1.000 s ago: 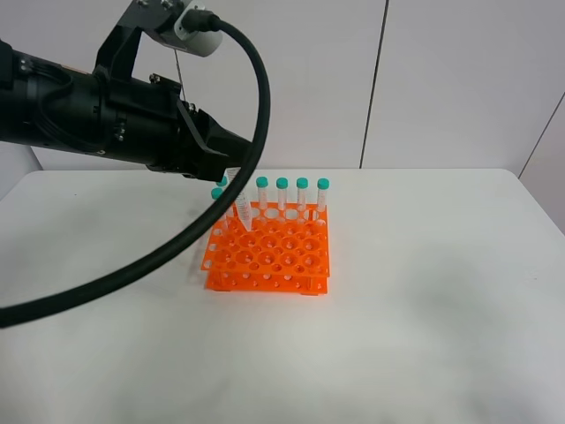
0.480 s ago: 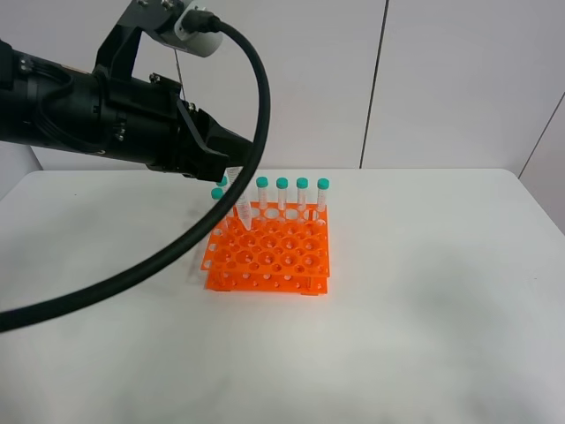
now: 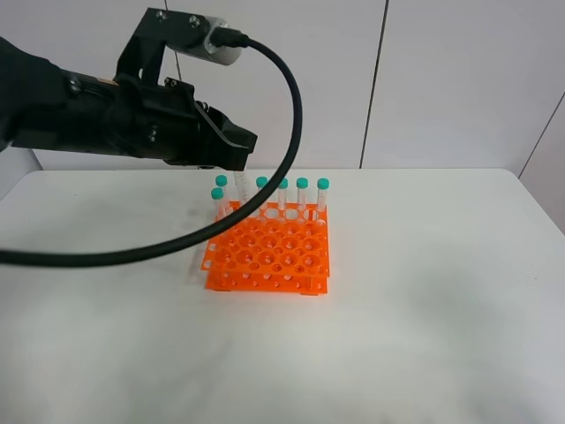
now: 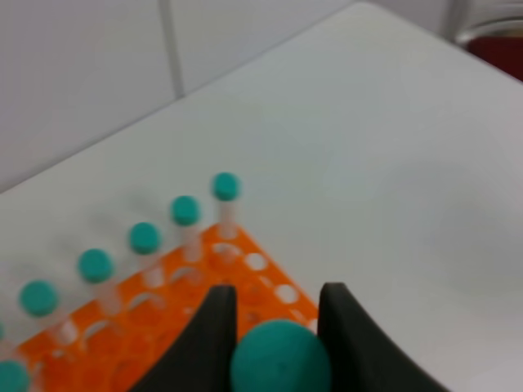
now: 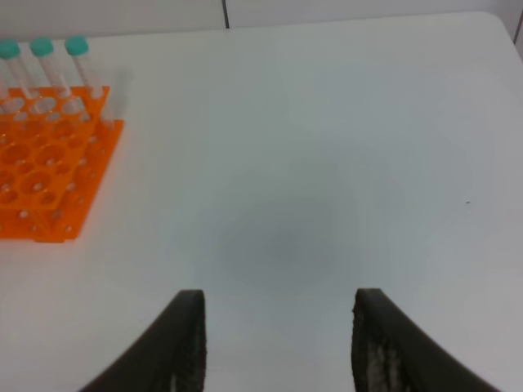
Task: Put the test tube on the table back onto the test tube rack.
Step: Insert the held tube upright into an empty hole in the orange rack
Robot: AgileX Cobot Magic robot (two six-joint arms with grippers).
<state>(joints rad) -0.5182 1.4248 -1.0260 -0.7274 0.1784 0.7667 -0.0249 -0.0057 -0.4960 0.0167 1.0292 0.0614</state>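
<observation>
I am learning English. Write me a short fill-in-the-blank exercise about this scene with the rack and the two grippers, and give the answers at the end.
1. The left gripper grips the test tube by its ____.
2. The right gripper is ____ and holds nothing.
3. The test tube rack is bright ____ in colour.
Missing words: cap; open; orange.

White wall panels (image 3: 459, 79) behind, thin dark lines (image 3: 373, 84) between them. Big white desk (image 3: 441, 309), round corners. Soft even light, faint shadows.
</observation>
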